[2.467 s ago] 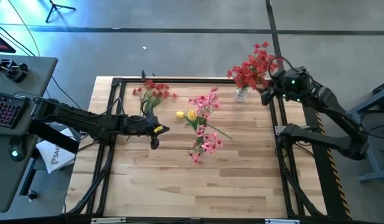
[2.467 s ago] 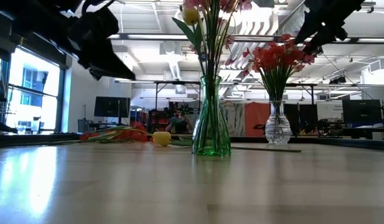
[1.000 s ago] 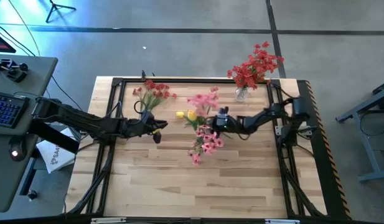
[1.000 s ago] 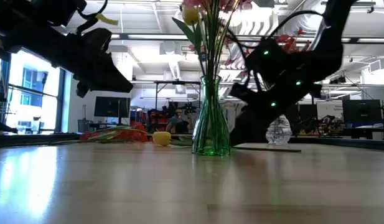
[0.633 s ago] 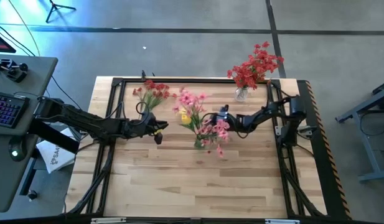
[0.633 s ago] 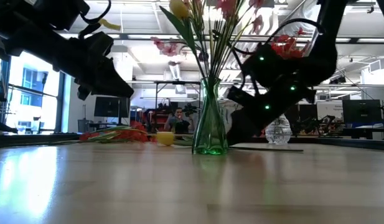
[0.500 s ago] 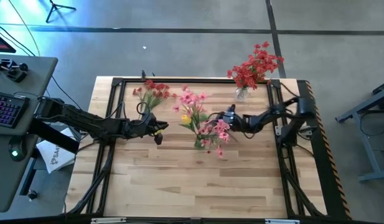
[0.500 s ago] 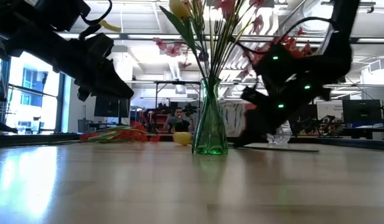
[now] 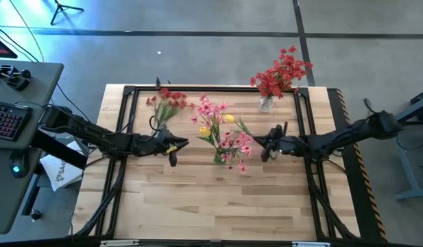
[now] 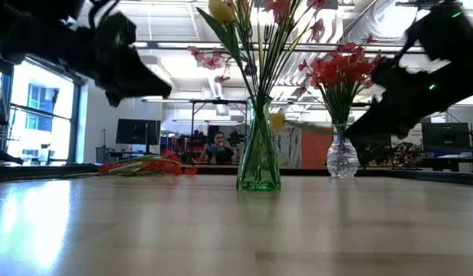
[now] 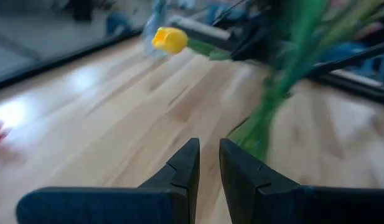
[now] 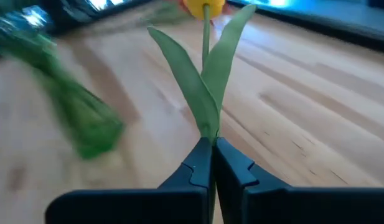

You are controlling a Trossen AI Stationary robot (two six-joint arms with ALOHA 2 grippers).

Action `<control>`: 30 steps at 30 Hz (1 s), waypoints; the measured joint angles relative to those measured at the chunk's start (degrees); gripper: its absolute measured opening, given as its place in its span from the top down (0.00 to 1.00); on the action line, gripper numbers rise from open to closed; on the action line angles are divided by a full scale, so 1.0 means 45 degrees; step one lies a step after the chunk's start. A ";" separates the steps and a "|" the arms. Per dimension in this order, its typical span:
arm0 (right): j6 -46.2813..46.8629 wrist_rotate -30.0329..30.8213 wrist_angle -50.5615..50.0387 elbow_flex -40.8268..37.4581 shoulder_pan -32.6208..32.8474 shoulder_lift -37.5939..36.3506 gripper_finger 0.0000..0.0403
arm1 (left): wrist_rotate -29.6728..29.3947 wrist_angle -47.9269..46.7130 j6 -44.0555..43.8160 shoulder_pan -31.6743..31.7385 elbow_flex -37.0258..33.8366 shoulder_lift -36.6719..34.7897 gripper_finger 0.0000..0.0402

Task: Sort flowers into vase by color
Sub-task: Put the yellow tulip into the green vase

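Right gripper [image 12: 212, 149] clamped on the stem of a yellow tulip [image 12: 205, 7], just below its two long leaves, held low over the table [image 9: 266, 199] to the right of the green vase [image 10: 258, 149]. Risks judged from there: a thin stem pinched near its base, likely to droop or twist, so the bloom may miss the vase mouth; a crowded mouth already full of pink flowers [image 9: 233, 143] with one yellow among them, likely to snag the leaves; a nudge against the tall narrow vase, enough to tip it. Left gripper [image 11: 205, 163] slightly apart, holding nothing, hovering just left of the vase and near the loose red stems [image 9: 167, 103] at the back; too close for comfort if both arms converge. Red bunch in the clear vase [image 9: 266, 103] at the back right, well apart. No vase for yellow alone in sight, so a colour mix-up seems probable.
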 joint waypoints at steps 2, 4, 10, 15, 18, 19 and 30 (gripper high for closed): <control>0.0052 0.0314 -0.0612 -0.0053 0.0694 -0.1249 1.00 | -0.0003 0.0795 0.0671 -0.0331 0.0000 0.0000 0.87; 0.0096 0.0911 -0.1143 -0.0066 0.1395 -0.2418 1.00 | -0.0003 0.1516 0.1297 -0.0656 0.0000 0.0000 0.87; -0.2211 0.2723 0.0491 -0.0067 0.3132 -0.5208 1.00 | 0.0005 0.3422 0.2723 -0.1321 0.0005 0.0000 0.87; -0.7767 0.0070 0.4416 -0.0062 0.4175 -0.5917 1.00 | 0.0086 0.3759 0.3630 -0.1520 0.0491 0.0000 0.87; -1.0137 -0.3639 0.6322 -0.0053 0.4423 -0.5725 1.00 | 0.0671 0.3764 0.4531 -0.1575 0.1177 0.0061 0.87; -1.0554 -0.4590 0.6759 -0.0053 0.4432 -0.5585 1.00 | 0.0847 0.3754 0.4917 -0.1618 0.1455 0.0100 0.87; -1.1701 -0.7494 1.0423 0.0844 0.4405 -0.1315 1.00 | 0.1122 0.2462 0.9286 -0.2642 0.5086 0.1702 0.87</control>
